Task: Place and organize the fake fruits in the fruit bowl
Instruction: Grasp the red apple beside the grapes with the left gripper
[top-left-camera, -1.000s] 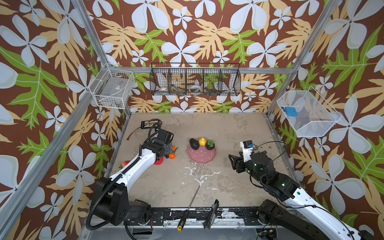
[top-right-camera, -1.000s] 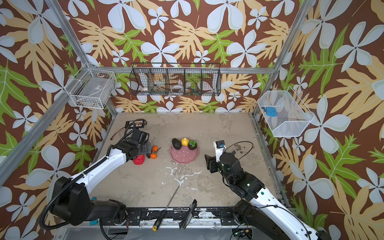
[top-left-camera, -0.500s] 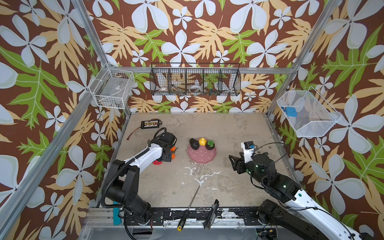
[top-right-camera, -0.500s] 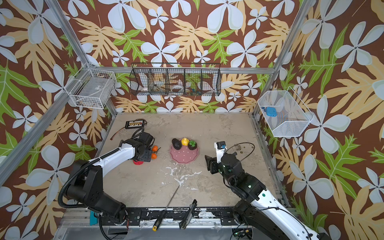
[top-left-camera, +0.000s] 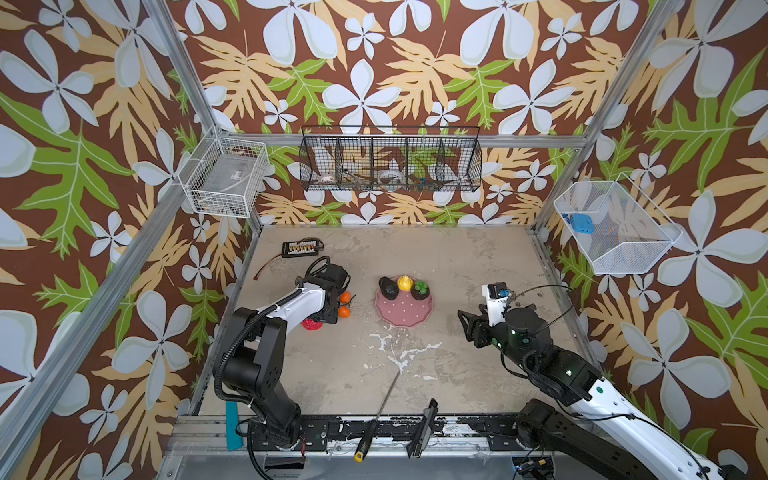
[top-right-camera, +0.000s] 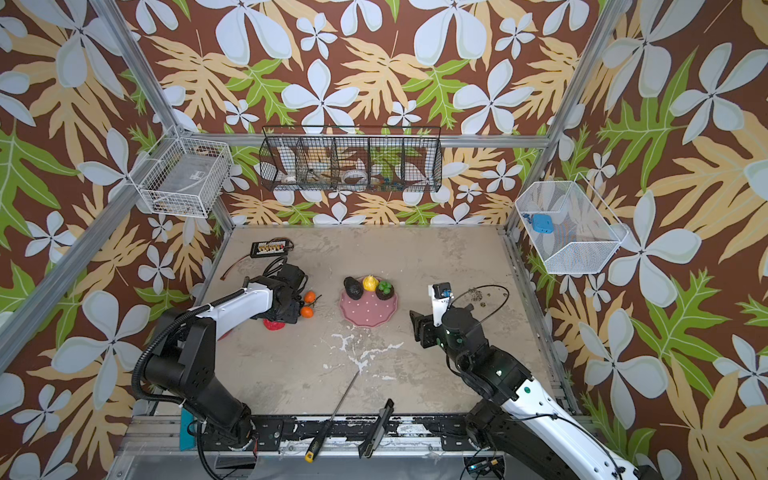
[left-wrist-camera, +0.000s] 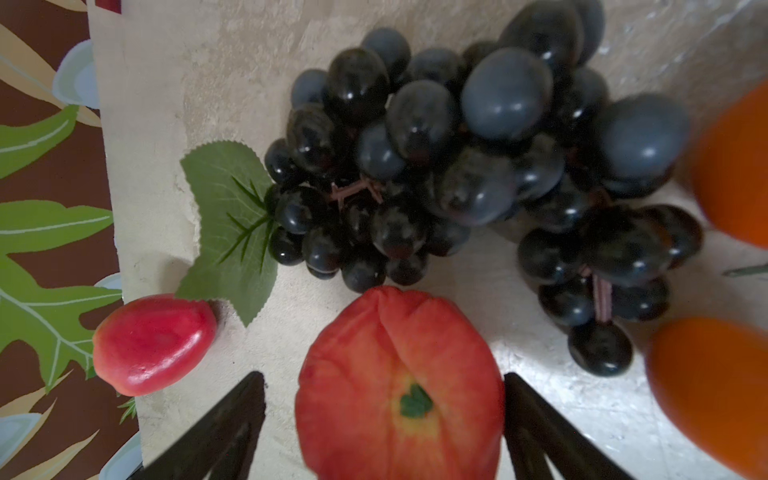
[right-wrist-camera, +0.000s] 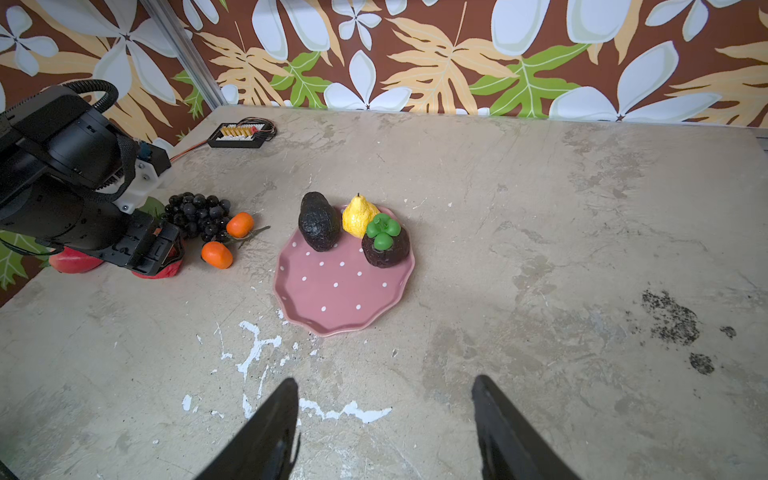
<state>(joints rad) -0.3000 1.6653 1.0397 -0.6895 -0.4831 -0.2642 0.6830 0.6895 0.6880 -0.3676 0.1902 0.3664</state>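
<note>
The pink polka-dot fruit bowl (top-left-camera: 405, 313) (right-wrist-camera: 336, 291) holds a dark avocado (right-wrist-camera: 318, 222), a yellow lemon (right-wrist-camera: 358, 216) and a brown-green piece (right-wrist-camera: 384, 247). Left of it on the table lie the grape bunch (left-wrist-camera: 457, 166), two oranges (top-left-camera: 345, 296) (top-left-camera: 343, 312), the smooth red-pink fruit and the red apple (left-wrist-camera: 399, 386). My left gripper (left-wrist-camera: 383, 375) (top-left-camera: 320, 316) is open and straddles the apple, with one finger at its side and a gap at the other. Standing open over bare table right of the bowl is my right gripper (right-wrist-camera: 384, 379) (top-left-camera: 467, 322).
A black connector board (top-left-camera: 301, 248) with wires lies at the back left. A screwdriver (top-left-camera: 378, 411) and a black tool (top-left-camera: 422, 428) rest at the front edge. Wire baskets (top-left-camera: 390, 164) hang on the walls. The smooth red-pink fruit lies at the table's left edge.
My left arm has folded down, uncovering the connector board, and its gripper has lowered around the apple with the jaws narrowing a little. The right arm has not moved.
</note>
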